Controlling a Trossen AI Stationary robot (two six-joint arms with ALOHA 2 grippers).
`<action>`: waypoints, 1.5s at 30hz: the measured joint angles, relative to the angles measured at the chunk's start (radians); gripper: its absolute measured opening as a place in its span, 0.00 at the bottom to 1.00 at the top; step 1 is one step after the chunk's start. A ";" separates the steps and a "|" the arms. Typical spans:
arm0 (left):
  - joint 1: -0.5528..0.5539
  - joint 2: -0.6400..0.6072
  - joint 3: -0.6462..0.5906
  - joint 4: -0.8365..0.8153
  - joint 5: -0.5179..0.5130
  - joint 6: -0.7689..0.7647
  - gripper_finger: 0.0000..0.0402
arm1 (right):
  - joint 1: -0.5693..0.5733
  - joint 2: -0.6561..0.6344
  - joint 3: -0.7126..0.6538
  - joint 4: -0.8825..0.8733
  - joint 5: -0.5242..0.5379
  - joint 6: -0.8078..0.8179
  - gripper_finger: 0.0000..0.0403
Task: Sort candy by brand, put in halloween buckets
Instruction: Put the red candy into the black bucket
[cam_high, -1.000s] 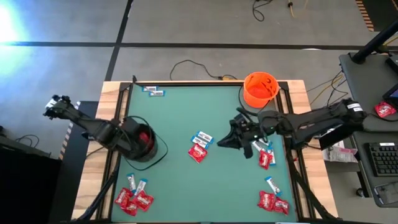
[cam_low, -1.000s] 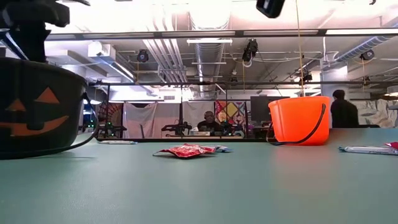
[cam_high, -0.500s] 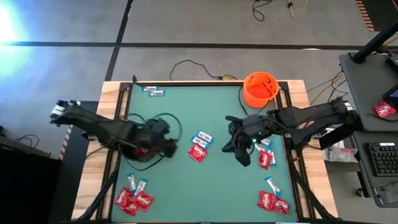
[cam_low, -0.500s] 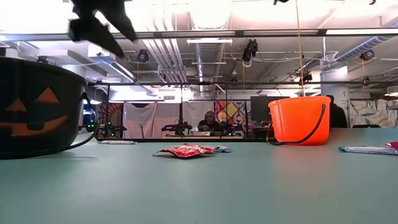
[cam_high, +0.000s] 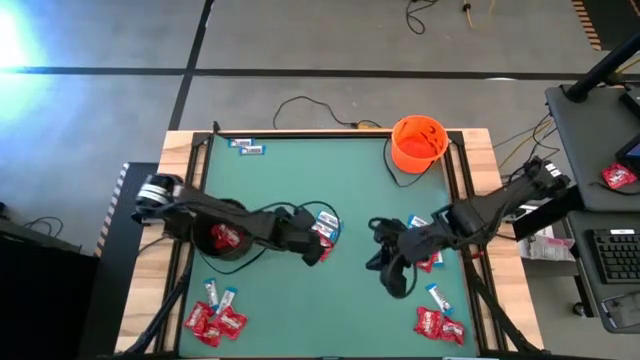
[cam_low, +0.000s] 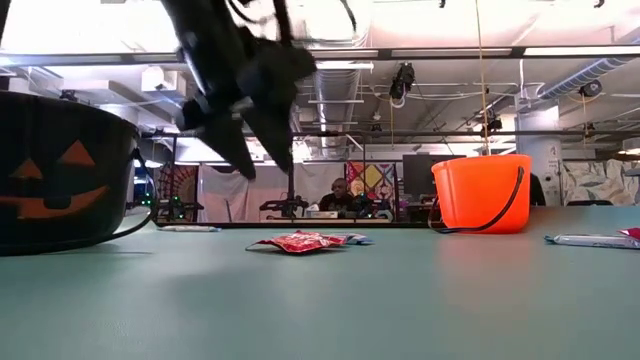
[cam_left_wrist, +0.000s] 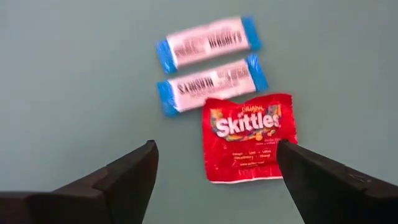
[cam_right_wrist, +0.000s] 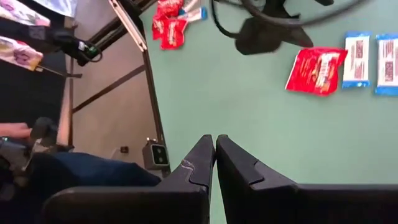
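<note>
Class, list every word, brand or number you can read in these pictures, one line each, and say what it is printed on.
"Skittles": on the red packet below the left tool.
"Original": small above it, only just legible.
"Hershey's": on the two white-and-blue bars.
Nothing else is legible.
</note>
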 joint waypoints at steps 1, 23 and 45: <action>0.006 0.026 0.009 -0.001 0.023 -0.009 0.78 | 0.013 0.009 0.000 -0.001 0.013 0.014 0.03; -0.019 0.207 0.043 0.113 0.088 -0.026 0.78 | 0.104 0.193 -0.001 -0.007 0.074 0.164 0.03; -0.094 0.207 -0.029 0.141 0.067 -0.057 0.77 | 0.101 0.184 -0.001 -0.068 0.074 0.154 0.03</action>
